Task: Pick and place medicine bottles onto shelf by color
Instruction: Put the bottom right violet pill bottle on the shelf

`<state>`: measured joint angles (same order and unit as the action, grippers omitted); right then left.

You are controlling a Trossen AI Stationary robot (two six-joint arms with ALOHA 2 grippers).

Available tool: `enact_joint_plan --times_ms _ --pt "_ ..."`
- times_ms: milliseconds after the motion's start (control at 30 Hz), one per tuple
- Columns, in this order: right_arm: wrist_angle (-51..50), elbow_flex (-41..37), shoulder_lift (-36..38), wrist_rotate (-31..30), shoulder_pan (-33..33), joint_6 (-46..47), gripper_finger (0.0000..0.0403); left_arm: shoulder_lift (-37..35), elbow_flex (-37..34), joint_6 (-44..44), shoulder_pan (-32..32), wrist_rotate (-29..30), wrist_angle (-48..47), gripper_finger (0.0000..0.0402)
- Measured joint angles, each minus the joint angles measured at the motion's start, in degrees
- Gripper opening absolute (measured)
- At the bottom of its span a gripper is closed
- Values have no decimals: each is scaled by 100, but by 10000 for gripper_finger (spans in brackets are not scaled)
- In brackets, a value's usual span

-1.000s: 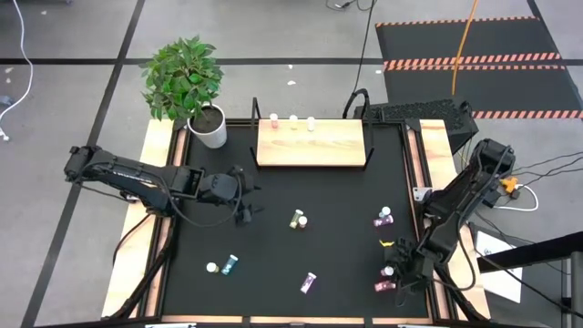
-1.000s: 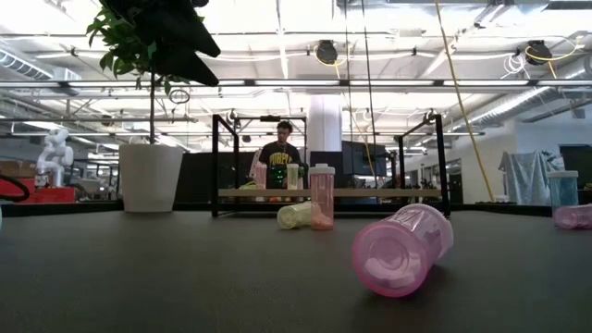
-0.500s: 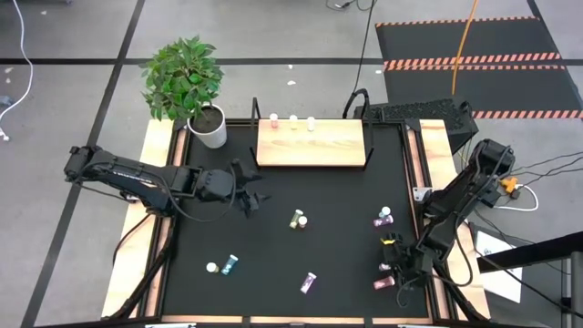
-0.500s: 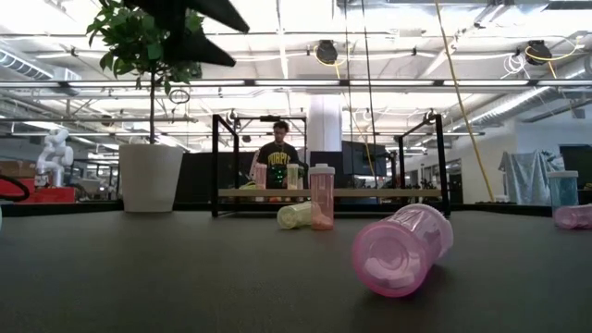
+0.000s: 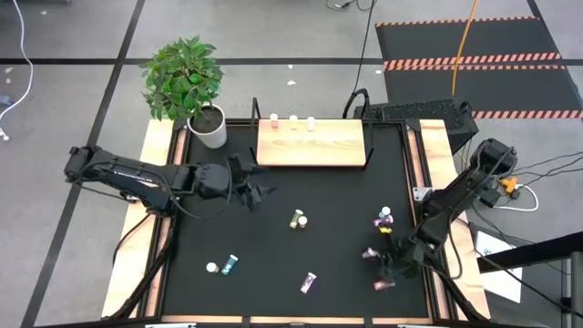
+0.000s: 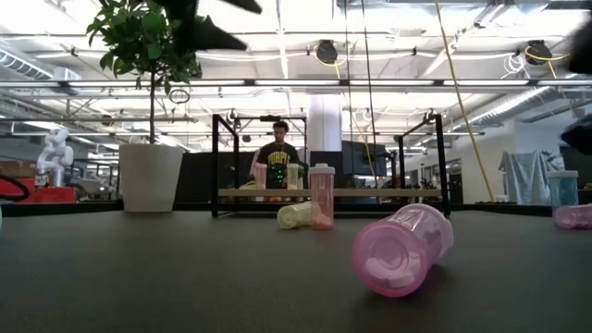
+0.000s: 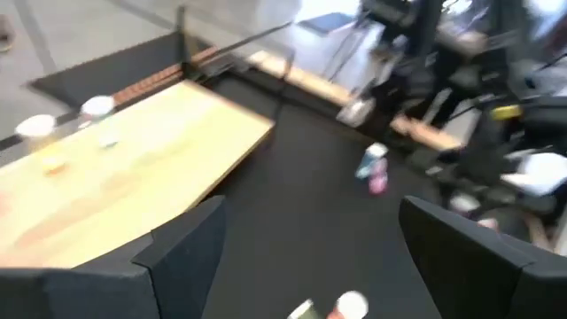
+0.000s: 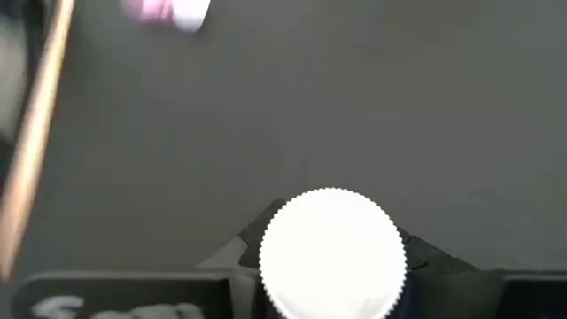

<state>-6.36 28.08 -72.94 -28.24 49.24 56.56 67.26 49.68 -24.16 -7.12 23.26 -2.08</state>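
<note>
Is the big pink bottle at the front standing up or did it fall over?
Fallen over. The pink bottle lies on its side on the black table.

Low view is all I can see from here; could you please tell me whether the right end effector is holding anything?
Observer: Yes. The right end effector is shut on a capped bottle; its wrist view shows the white cap between the fingers, and the body is hidden.
Operator: Thank you. And the left one?
Observer: The left end effector is open and empty, over the mat near the front left corner of the shelf.
Operator: How many are on the shelf already?
Observer: Three shelf bottles stand in a row along its back edge.
</note>
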Motion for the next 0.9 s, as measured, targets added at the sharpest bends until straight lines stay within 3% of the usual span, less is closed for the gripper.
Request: enact_joint_plan --times_ms 67,200,300,433,700,900 --pt "74 56 189 130 -483 103 94 196 5 225 72 -302 508 335" --pt "176 301 381 721 -1525 -626 103 646 134 750 162 -857 1059 335" --pt "158 512 210 947 -2233 -1579 106 920 267 1110 209 -1097 919 335" --pt "100 1016 -283 1696 -3085 -2489 107 1190 418 1508 233 -1378 945 335" --pt "-955 2918 -1438 2092 -3537 -3914 108 1430 463 1761 329 -2558 1088 335" --pt "-681 3616 -1837 1925 -3683 -4221 108 1426 464 2175 320 -2605 1103 335"
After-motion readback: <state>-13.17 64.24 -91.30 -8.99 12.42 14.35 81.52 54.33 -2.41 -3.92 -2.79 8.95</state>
